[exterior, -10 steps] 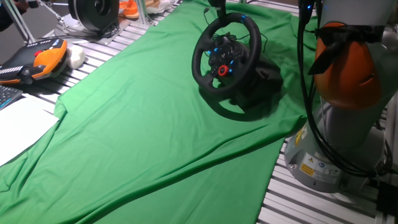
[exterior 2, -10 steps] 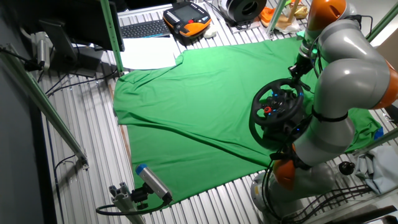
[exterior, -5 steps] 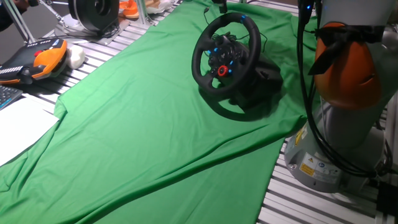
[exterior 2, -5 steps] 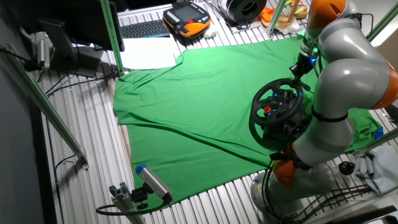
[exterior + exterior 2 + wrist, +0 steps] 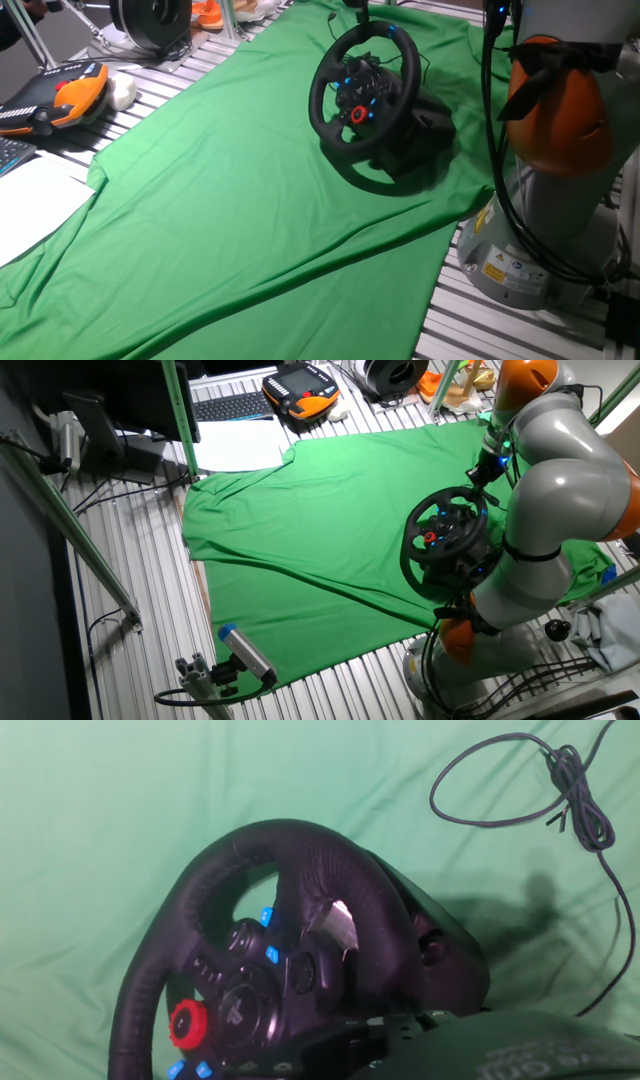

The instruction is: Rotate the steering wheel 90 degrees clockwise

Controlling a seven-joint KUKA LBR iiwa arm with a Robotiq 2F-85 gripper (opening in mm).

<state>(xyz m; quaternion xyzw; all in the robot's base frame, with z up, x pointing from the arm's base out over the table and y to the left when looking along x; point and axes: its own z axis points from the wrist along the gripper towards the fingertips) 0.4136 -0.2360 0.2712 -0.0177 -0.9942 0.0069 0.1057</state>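
The black steering wheel (image 5: 362, 78) stands tilted on its bulky black base (image 5: 420, 135) on the green cloth. Its hub shows a red knob (image 5: 358, 113) and blue lights. It also shows in the other fixed view (image 5: 445, 532) and fills the hand view (image 5: 290, 870), seen from above the rim's top. My gripper (image 5: 356, 6) is just above the top of the rim, mostly cut off by the frame's edge. In the other fixed view the gripper (image 5: 480, 473) is small and dark beside the rim's top. Its fingers do not show clearly in any view.
The green cloth (image 5: 230, 200) covers the slatted table. The robot's base (image 5: 545, 200) stands right of the wheel. A teach pendant (image 5: 55, 95), white paper (image 5: 30, 205) and a black-and-silver drum device (image 5: 150, 22) lie at the left. A black cable (image 5: 560, 780) loops behind the wheel.
The gripper has shifted slightly up and to the right above the rim's top. The wheel looks unchanged.
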